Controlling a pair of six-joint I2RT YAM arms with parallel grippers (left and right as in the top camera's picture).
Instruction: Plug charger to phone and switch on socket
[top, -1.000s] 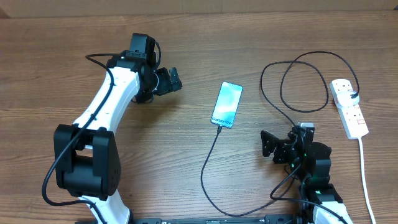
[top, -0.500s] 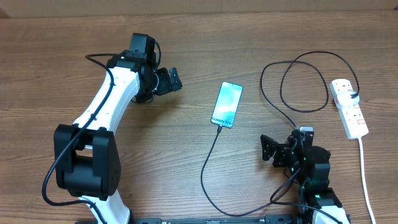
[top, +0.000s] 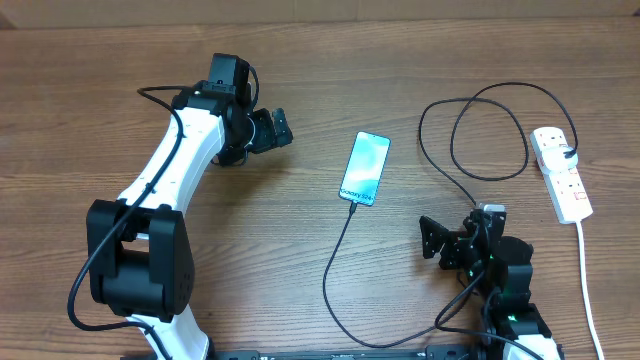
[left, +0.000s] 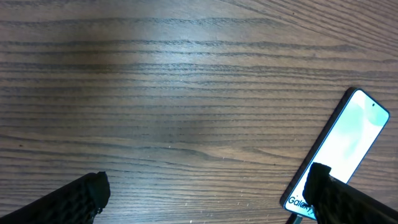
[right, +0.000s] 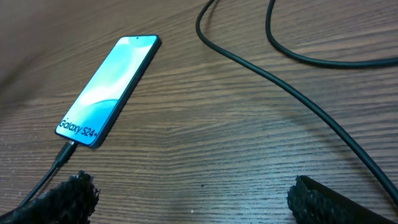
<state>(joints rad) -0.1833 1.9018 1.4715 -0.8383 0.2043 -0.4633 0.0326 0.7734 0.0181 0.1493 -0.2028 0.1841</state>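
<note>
Your wooden counter (top: 80, 60) fills the overhead view. Your left arm (top: 170, 165) reaches from the lower left toward the upper middle. The left jaws are spread wide and empty, well left of the phone (top: 365, 167). Your right arm (top: 505, 275) sits at the lower right, with the right jaws also released and grasping nothing. The charger (top: 335, 265), a thin black cable, loops from the socket (top: 562, 175) at the right edge, along the bottom, then up. Its tip meets the lower end of the phone, which lies screen-up at centre.
</note>
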